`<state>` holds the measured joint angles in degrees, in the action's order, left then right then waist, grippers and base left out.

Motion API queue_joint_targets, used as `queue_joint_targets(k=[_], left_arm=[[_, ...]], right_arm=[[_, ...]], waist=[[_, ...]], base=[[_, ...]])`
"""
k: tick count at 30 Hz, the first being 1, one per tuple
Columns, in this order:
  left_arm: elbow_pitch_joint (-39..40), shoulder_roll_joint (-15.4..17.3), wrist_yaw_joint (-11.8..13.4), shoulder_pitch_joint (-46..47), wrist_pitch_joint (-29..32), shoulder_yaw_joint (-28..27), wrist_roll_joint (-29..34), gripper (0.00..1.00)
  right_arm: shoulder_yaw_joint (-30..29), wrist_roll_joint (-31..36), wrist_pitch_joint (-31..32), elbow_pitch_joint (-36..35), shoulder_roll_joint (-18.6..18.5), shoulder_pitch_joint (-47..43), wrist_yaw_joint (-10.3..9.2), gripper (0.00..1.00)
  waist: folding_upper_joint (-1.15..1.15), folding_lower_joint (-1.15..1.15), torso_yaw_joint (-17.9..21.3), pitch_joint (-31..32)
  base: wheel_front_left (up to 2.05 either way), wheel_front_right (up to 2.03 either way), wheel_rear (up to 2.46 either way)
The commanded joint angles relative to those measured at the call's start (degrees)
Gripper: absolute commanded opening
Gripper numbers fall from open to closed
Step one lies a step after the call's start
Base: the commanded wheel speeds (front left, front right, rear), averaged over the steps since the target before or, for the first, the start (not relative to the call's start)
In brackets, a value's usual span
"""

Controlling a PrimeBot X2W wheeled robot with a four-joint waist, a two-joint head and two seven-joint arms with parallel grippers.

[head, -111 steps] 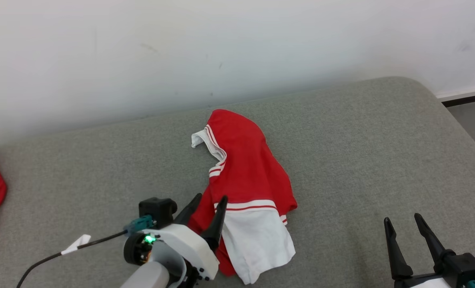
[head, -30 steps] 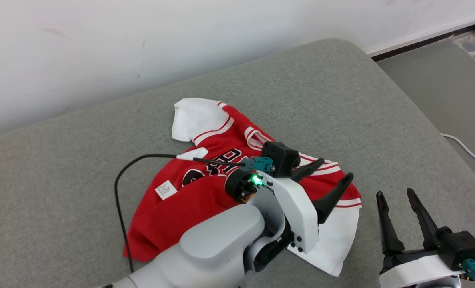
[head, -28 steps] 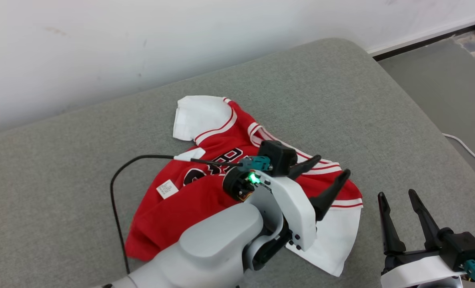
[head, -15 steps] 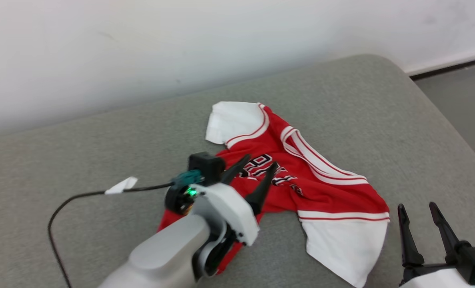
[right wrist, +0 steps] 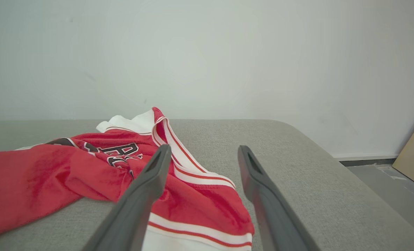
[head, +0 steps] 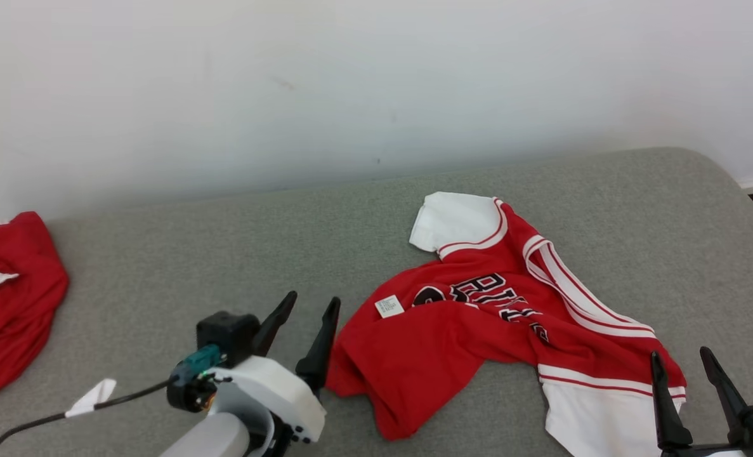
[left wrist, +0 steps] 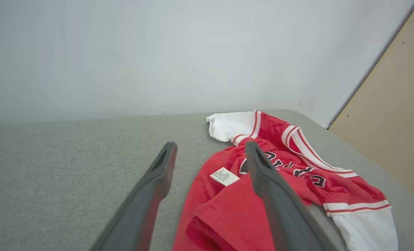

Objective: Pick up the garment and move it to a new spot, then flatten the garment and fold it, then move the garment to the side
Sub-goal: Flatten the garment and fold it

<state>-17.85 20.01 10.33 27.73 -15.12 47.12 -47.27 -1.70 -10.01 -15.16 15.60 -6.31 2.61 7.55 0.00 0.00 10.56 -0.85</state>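
Right of centre in the head view, the red-and-white jersey (head: 439,343) lies crumpled on the grey cushion (head: 192,254) (label (head: 389,306) showing, lettering up). Left gripper (head: 313,298) sits lower left w/ fingers (head: 322,339) spread, tips just beside the red hem, holding nothing. Right gripper (head: 679,353), bottom right, is spread & empty too, by the white sleeve (head: 592,412).

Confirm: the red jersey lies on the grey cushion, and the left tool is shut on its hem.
Wrong: the left tool stands open, gripping nothing, as the left wrist view shows. The red jersey does lie on the grey cushion.
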Motion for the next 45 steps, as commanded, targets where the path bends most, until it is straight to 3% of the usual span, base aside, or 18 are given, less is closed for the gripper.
queue_joint_targets(k=[1, 8, 13, 21, 32, 45], left_arm=[[0.49, 0.60, -0.02, -1.66, -0.01, -0.87, 1.20, 1.00], [3.68, 0.74, -1.16, -10.42, -0.02, -9.05, 6.68, 1.00], [3.89, -0.57, -3.39, -13.25, -0.02, -11.26, 9.52, 1.00], [0.44, -4.13, -6.98, -10.12, -0.03, -10.51, 11.27, 1.00], [-9.26, -5.65, -11.95, -2.97, 2.77, -8.14, 11.03, 1.00], [-21.67, -6.68, -14.39, 2.07, 2.12, -7.77, 10.68, 1.00]], right_arm=[[0.04, 0.18, 0.02, 0.02, -0.48, -0.67, -0.13, 1.00], [0.39, 0.15, 0.02, 0.18, -0.73, -1.41, -0.12, 1.00], [0.69, 0.01, 0.02, 0.25, -0.93, -1.02, -0.12, 1.00], [2.43, -0.18, 0.02, 0.59, -0.52, 0.92, -0.13, 1.00], [2.18, -0.24, 0.02, 0.26, 0.14, 2.31, -0.13, 1.00], [1.73, 0.24, 0.01, -0.22, 1.21, 3.97, -0.13, 1.00]], waist=[[0.00, 0.00, -1.19, 0.86], [0.00, 0.00, -2.68, 1.58], [0.00, 0.00, -3.09, 1.38], [0.00, 0.00, -0.88, -0.06], [0.00, 0.00, 3.84, -4.01], [0.00, 0.00, 5.02, -6.64]], base=[[0.00, 0.00, 0.00], [0.00, 0.00, 0.00], [0.00, 0.00, 0.00], [0.00, 0.00, 0.00], [0.00, 0.00, 0.00], [0.00, 0.00, 0.00]])
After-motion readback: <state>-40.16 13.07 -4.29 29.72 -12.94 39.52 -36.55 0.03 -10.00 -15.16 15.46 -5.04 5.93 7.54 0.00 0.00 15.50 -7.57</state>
